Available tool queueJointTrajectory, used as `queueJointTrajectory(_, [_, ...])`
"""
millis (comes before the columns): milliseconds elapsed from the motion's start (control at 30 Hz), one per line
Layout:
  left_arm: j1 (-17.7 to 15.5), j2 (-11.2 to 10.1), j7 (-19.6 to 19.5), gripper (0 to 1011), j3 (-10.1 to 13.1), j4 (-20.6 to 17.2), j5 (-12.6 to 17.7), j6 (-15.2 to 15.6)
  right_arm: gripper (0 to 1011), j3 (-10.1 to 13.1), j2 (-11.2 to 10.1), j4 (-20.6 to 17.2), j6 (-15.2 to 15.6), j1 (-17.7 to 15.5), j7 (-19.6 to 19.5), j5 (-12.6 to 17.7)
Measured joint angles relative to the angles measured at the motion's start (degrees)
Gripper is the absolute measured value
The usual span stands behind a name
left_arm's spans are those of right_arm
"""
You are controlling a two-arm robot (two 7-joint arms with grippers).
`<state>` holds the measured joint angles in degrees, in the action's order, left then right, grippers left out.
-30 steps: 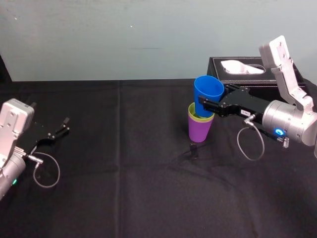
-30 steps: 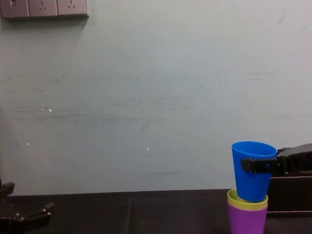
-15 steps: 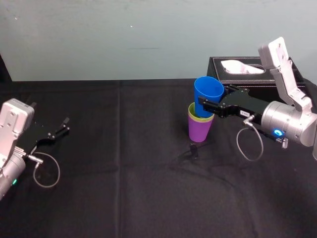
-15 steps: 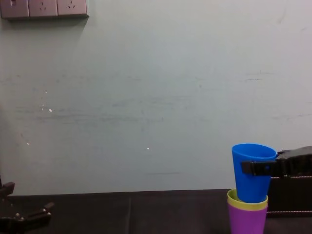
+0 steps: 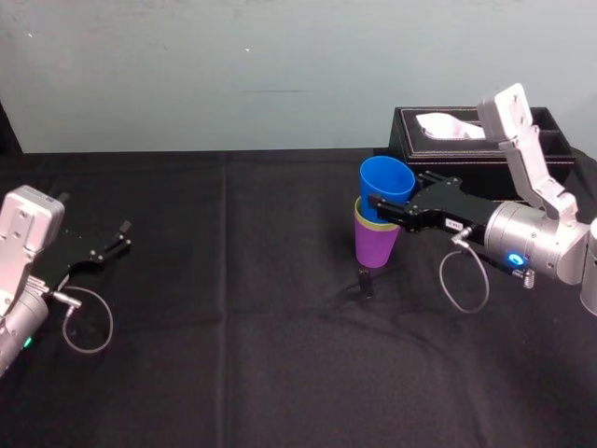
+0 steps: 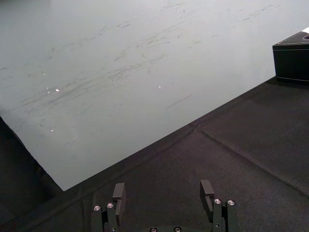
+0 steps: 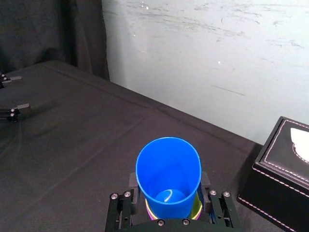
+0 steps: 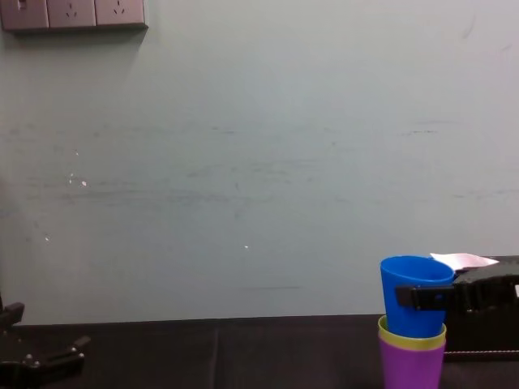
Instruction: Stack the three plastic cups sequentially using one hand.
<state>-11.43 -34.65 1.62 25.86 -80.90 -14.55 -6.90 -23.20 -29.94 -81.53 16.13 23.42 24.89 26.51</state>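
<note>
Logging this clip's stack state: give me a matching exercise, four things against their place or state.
1. blue cup
2. purple cup
3. tissue box
4. left gripper

A. open, idle at the robot's far left
B. bottom of the stack, standing on the table
C. topmost, clamped by the right gripper
D. at the back, behind the stack

Pairs: 1-C, 2-B, 3-D, 4-A
</note>
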Motion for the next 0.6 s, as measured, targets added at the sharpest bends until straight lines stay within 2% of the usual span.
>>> queueJointTrajectory(600, [0.0,0.0,0.0,1010,0.0,0.0,0.0,0.0,720,-0.11,0.05,0.11,-0.01,0.03,0.05,-0.18])
